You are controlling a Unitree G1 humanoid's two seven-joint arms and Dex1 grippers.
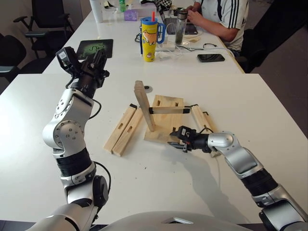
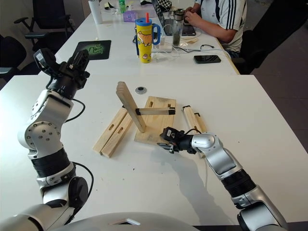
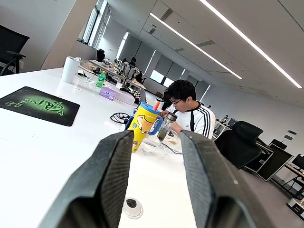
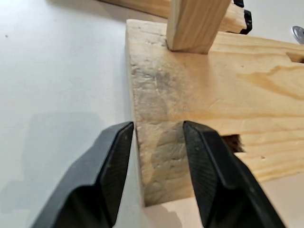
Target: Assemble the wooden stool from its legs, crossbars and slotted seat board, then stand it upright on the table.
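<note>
Right gripper (image 1: pixel 172 144) parted and empty at the seat board's (image 1: pixel 166 122) corner.
Leaning leg (image 1: pixel 144 105) stands just beyond its fingertips; left gripper (image 1: pixel 99 58) raised, open, empty.

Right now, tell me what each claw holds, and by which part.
Nothing is held. The left claw is raised, open and empty. The right claw is open at the near corner of the seat board, not clamped on it.
</note>
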